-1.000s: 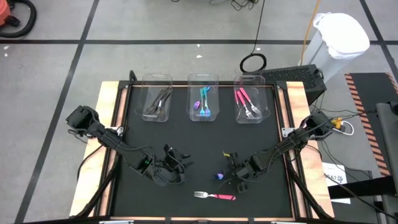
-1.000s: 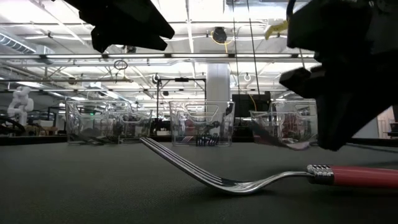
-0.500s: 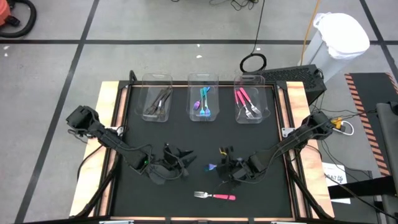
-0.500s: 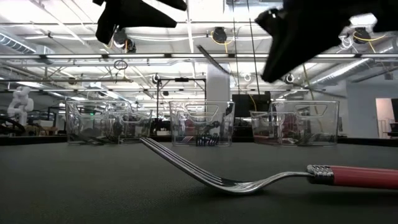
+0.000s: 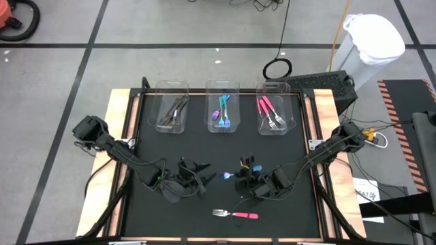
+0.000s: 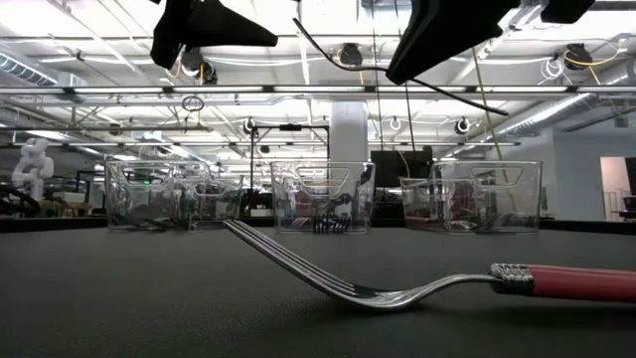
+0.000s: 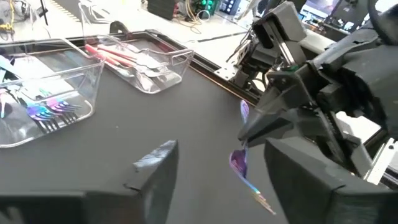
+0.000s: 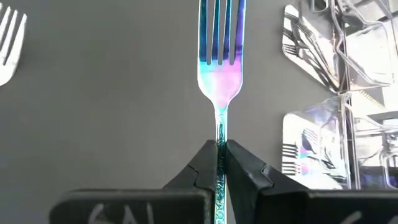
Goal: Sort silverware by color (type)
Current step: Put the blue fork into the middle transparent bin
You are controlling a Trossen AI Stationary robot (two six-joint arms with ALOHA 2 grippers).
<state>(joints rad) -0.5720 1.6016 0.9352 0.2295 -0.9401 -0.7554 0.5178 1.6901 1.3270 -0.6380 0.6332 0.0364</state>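
My right gripper (image 5: 240, 178) (image 8: 221, 152) is shut on an iridescent blue-teal fork (image 5: 228, 177) (image 8: 222, 68) above the mat's near middle. The fork's tines point toward my left gripper (image 5: 206, 178) (image 7: 221, 149). That gripper stands open just to the left, and the fork's head (image 7: 238, 163) hangs ahead of the gap between its fingers; I see no contact. A pink-handled fork (image 5: 235, 215) (image 6: 397, 288) lies on the mat near the front edge, resting on the bend below its tines. My right gripper pinches the fork's thin handle (image 8: 219, 134) between its two fingers, some way behind the head. The handle runs across the fingertips and the tines stick out to one side. The fingers slant down from the table's right. The fork is lifted clear of the mat.
Three clear bins stand in a row at the far edge: dark forks in the left one (image 5: 172, 107), blue-teal forks in the middle one (image 5: 223, 109), pink forks in the right one (image 5: 274, 110). Bare mat lies between the bins and the grippers.
My right gripper has risen from the mat and tipped, carrying the iridescent fork up and toward the table's left, nearer my left gripper. The fork is now lifted clear. The pink fork has stayed where it was.
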